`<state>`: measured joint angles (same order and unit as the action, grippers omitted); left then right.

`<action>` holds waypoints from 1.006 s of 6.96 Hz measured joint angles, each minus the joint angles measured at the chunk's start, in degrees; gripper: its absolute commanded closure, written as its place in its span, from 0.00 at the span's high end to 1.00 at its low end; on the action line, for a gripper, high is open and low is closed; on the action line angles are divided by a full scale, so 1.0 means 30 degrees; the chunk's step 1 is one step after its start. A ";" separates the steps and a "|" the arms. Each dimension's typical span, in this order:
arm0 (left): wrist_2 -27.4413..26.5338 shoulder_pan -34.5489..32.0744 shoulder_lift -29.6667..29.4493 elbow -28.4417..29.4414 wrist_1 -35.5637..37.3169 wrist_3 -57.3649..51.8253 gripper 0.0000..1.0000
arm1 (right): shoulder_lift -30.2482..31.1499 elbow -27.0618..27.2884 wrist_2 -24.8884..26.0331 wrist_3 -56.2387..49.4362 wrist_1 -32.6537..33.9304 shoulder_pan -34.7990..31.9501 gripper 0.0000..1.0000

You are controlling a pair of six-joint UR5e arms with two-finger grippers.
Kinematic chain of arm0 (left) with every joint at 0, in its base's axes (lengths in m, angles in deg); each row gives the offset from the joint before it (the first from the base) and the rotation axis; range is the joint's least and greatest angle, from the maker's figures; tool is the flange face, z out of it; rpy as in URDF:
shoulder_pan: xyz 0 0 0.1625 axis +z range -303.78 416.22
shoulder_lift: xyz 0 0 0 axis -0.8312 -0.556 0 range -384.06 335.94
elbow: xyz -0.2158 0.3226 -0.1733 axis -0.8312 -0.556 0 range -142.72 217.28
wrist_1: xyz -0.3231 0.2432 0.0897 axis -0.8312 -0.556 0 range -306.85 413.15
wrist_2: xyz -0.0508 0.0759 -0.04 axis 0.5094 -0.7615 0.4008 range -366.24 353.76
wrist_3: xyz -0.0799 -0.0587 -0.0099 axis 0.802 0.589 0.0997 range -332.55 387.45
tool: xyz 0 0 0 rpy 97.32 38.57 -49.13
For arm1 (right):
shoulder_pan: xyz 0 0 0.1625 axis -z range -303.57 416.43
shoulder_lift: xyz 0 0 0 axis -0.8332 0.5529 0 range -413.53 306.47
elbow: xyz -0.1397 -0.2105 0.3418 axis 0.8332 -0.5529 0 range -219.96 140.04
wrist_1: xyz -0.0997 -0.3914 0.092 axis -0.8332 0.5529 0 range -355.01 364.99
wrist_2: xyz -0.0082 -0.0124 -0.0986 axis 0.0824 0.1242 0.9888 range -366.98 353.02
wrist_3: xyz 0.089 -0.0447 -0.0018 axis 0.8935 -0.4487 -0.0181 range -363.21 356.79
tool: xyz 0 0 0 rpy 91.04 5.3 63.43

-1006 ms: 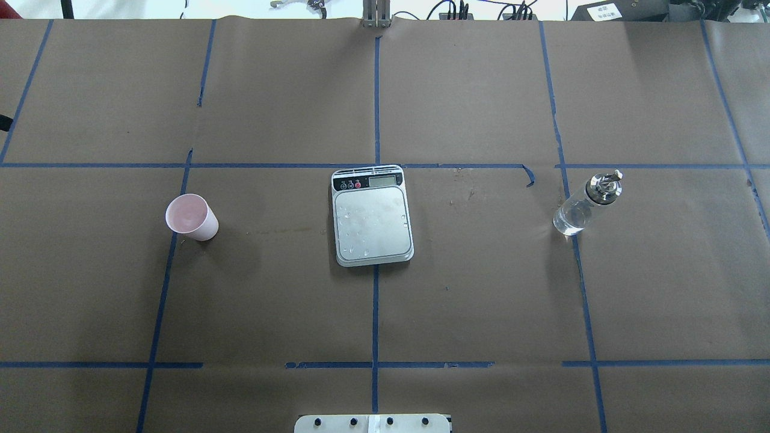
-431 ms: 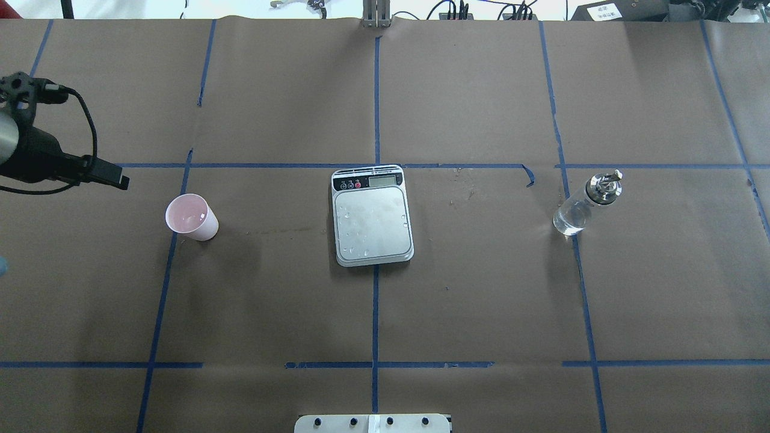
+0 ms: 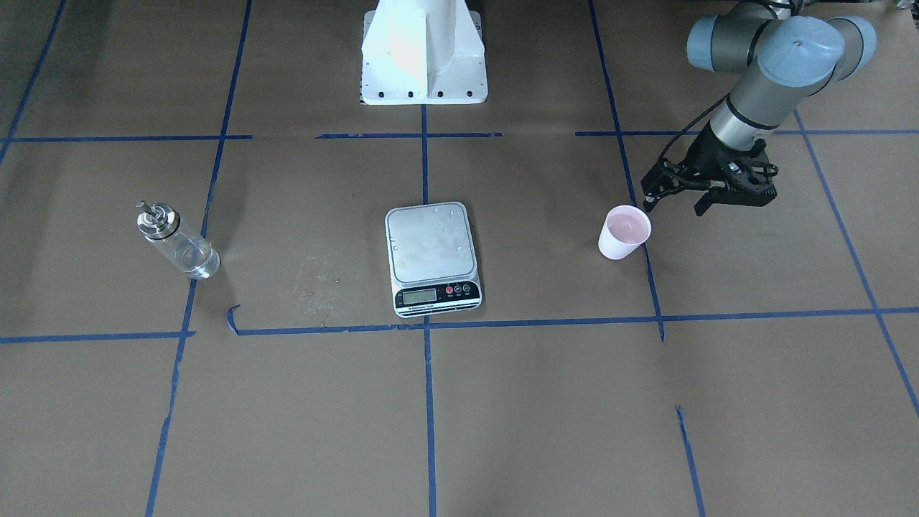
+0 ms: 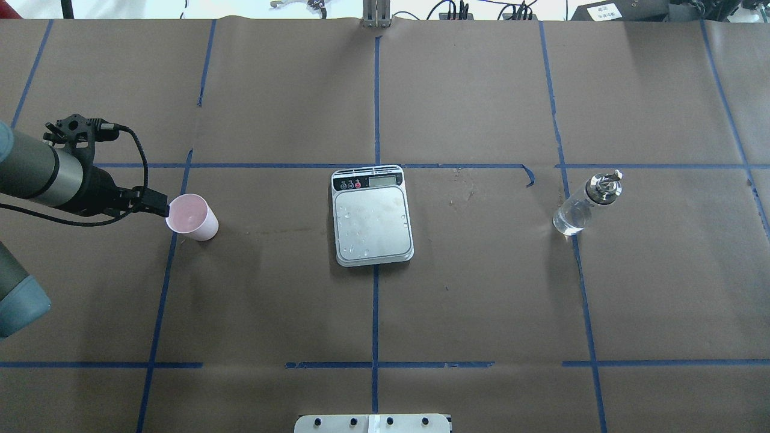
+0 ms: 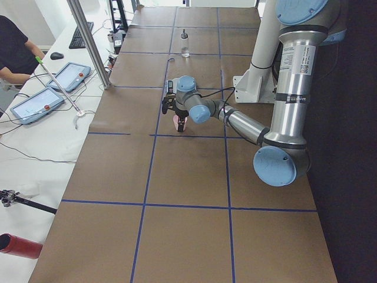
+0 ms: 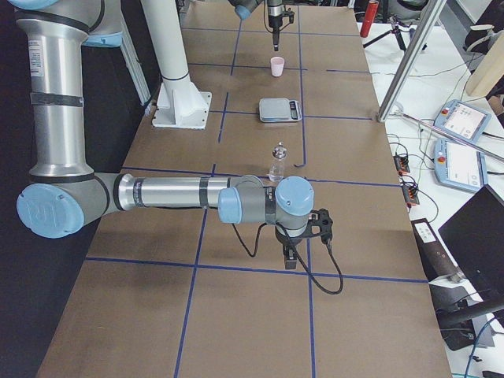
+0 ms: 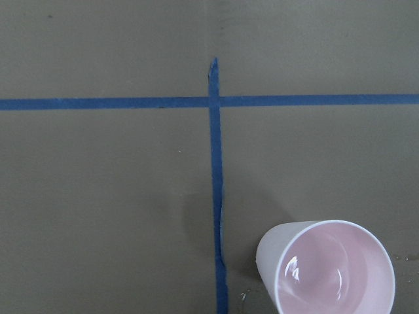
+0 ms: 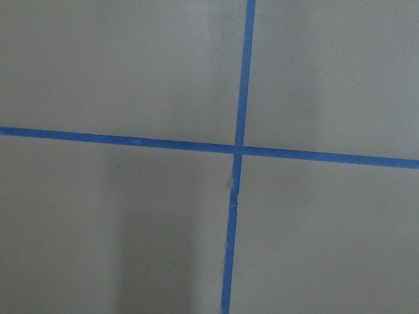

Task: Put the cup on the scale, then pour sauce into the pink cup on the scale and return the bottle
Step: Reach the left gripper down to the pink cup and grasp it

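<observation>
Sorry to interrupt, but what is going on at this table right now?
The left arm's pincer hovers open right by the pink cup, not gripping it. The cup stands on the table, not yet on the kitchen scale, whose plate holds only droplets. The glass bottle stands untouched on the other side; the right arm is apart from it.

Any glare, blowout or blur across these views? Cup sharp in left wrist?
Front-facing: white robot base blown out. Overhead: far background overexposed. Left wrist: cup sharp, small glints inside. Right wrist: faint soft shadow on paper, no glare.
</observation>
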<state>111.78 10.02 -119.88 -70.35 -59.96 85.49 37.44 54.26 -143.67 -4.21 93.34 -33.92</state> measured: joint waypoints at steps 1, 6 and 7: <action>-0.0056 0.0115 -0.0564 0.0600 -0.0007 0.0141 0.99 | -0.0017 0.0007 0.0004 0.0018 -0.0003 0.0001 1.00; -0.0082 0.0561 -0.1178 0.1662 -0.0030 0.0055 0.41 | -0.0032 0.0120 -0.0022 0.0042 -0.0006 0.0001 1.00; -0.0082 0.0668 -0.1197 0.1752 -0.0013 0.0067 0.16 | -0.0032 0.0126 -0.0022 0.0041 -0.0006 0.0001 1.00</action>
<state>111.53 12.02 -123.47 -65.10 -60.00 85.69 37.35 54.64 -143.74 -4.09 93.32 -33.92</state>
